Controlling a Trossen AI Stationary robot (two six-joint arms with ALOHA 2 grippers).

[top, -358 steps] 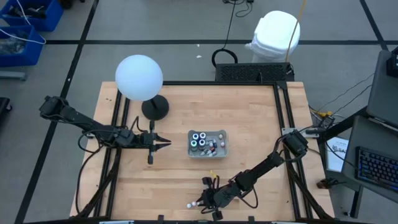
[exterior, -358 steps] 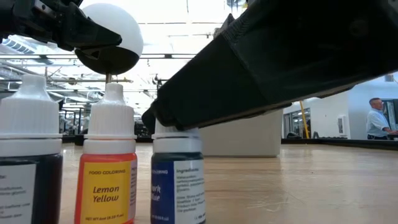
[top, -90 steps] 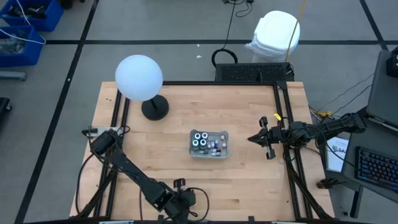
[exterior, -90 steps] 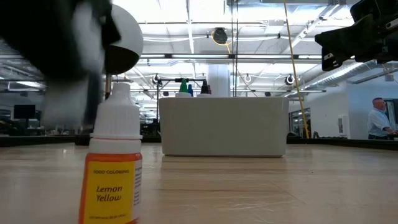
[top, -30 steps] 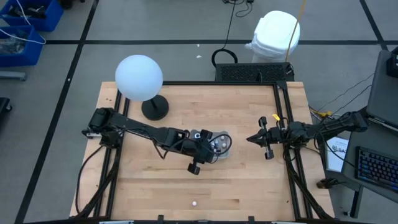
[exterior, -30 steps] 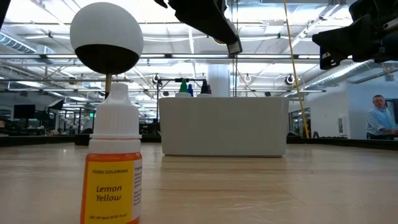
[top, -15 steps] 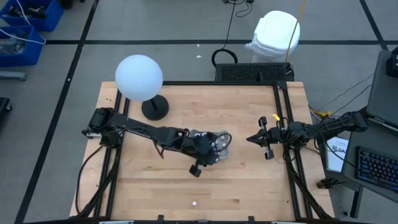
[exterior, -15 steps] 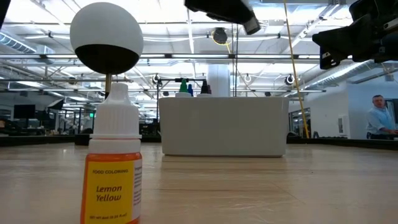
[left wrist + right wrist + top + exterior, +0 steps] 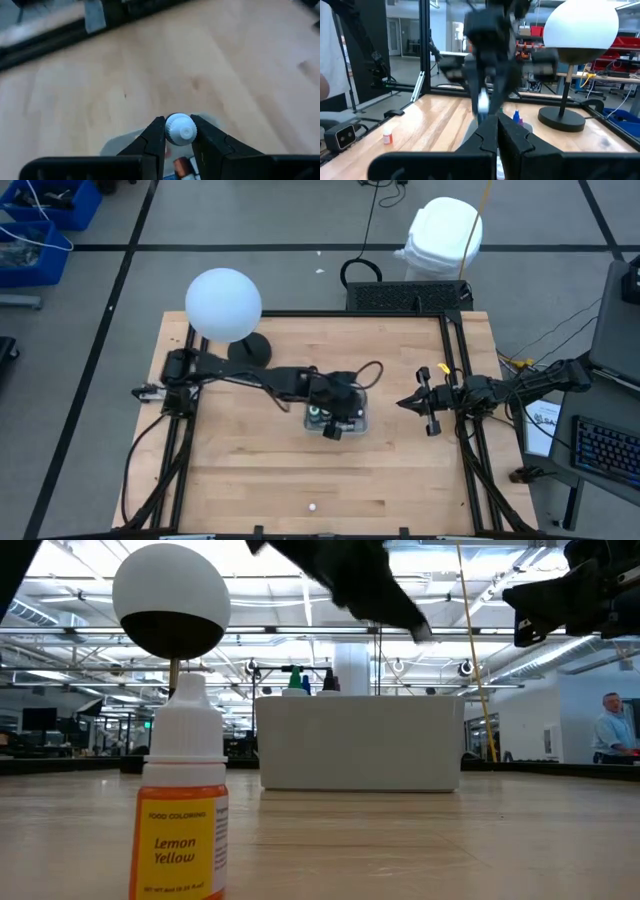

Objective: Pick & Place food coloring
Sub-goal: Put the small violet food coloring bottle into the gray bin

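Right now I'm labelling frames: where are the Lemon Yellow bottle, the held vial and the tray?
Lemon Yellow bottle (image 9: 183,850), low view, label.
Held vial (image 9: 180,129), left wrist view, white cap.
Tray (image 9: 362,423), high view, right rim.

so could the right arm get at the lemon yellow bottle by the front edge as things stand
Probably yes. The lemon yellow bottle stands alone on bare wood, and the left end effector is busy over the tray. The right end effector waits shut at the right side.
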